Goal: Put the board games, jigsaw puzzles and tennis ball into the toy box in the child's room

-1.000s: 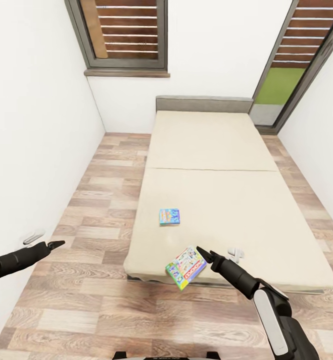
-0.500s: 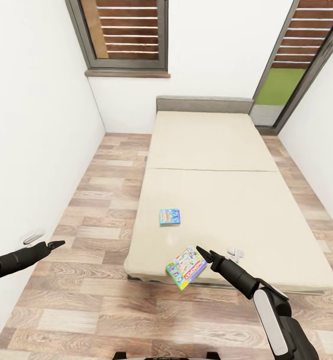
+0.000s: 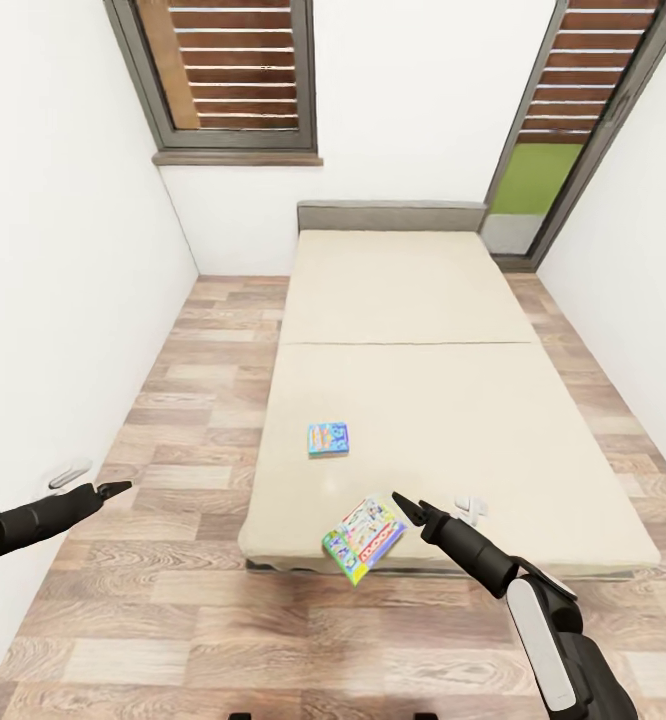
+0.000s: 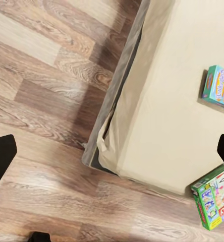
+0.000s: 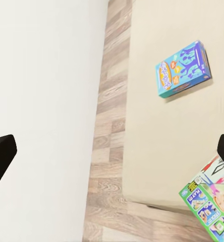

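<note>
Head view: the whole bed [image 3: 413, 330] lies ahead, with its grey headboard [image 3: 388, 215] and two slatted windows [image 3: 228, 65]. A blue board game [image 3: 328, 439] rests flat near the foot; a green board game [image 3: 363, 538] overhangs the foot edge. The left gripper [image 3: 113, 489] and right gripper [image 3: 408, 506] taper to points, so I cannot tell how their jaws stand.

Left wrist view: both games are cut off at the frame edge, and the bed's corner and plank floor [image 4: 46, 101] show; the jaws stand spread.

Right wrist view: the blue game's cover shows clearly, the green one is cropped; the jaws stand spread.
</note>
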